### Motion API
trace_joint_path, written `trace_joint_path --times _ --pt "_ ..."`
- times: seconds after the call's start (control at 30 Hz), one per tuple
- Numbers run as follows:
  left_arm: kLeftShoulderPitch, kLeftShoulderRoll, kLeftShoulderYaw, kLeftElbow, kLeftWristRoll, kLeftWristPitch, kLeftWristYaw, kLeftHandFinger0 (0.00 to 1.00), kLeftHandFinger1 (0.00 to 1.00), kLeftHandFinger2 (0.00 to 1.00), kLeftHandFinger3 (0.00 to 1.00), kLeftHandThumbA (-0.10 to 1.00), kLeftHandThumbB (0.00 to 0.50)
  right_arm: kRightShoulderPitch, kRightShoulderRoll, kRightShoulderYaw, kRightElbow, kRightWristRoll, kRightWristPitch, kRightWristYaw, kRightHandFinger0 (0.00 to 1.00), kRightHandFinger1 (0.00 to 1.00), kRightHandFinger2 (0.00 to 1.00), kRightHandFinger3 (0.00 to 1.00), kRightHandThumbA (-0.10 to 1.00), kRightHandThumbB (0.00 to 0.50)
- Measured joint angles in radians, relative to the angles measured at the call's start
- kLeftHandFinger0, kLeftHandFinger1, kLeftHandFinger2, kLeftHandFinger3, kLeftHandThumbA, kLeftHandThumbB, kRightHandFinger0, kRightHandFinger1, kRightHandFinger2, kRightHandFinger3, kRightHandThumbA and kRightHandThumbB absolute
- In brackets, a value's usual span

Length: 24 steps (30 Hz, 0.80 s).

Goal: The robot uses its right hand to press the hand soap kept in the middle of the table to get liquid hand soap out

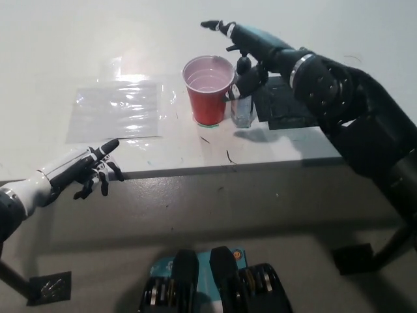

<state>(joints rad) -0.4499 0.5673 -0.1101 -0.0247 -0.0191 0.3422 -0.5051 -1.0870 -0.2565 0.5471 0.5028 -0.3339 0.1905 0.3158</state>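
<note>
**Right hand over the soap pump**

The black right hand lies over the pump head of the clear plastic hand soap bottle, fingers spread, gripping nothing; contact with the pump cannot be confirmed. The bottle stands upright mid-table, just beside a red plastic cup and a black square mat. The white left hand rests open at the white table's near edge, below a clear plastic sheet.
</note>
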Motion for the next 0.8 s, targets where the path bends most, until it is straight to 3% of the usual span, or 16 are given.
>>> trace_joint_path --times 0.17,0.37,0.47,0.53,0.6,0.8 --pt "0.0 0.001 -0.001 0.007 -0.001 -0.018 -0.017 0.03 0.07 0.24 0.55 1.0 0.386 0.005 0.006 0.04 0.02 -0.065 -0.049 -0.01 1.0 1.0 1.0 1.0 1.0 0.474" --pt "-0.001 0.001 -0.002 0.007 0.0 -0.027 -0.029 0.04 0.07 0.23 0.55 1.0 0.377 -0.003 0.006 0.094 0.087 -0.158 -0.137 -0.045 1.0 1.0 1.0 1.0 1.0 0.461" --pt "-0.003 0.001 -0.001 0.007 -0.001 -0.028 -0.037 0.03 0.07 0.24 0.54 1.0 0.346 -0.007 0.005 0.095 0.118 -0.187 -0.174 -0.063 1.0 1.0 1.0 1.0 1.0 0.458" --pt "-0.005 0.001 -0.001 0.007 -0.001 -0.029 -0.041 0.01 0.06 0.23 0.53 1.0 0.346 -0.009 0.005 0.095 0.139 -0.206 -0.197 -0.076 1.0 1.0 1.0 1.0 1.0 0.463" --pt "-0.009 0.001 -0.001 0.008 -0.001 -0.033 -0.043 0.01 0.05 0.23 0.52 1.0 0.364 -0.01 0.004 0.096 0.152 -0.224 -0.215 -0.087 1.0 1.0 1.0 1.0 1.0 0.5" --pt "-0.021 0.001 -0.001 0.007 0.0 -0.035 -0.043 0.04 0.07 0.24 0.54 1.0 0.377 -0.007 -0.004 0.097 0.172 -0.268 -0.257 -0.107 1.0 1.0 1.0 1.0 1.0 0.484"
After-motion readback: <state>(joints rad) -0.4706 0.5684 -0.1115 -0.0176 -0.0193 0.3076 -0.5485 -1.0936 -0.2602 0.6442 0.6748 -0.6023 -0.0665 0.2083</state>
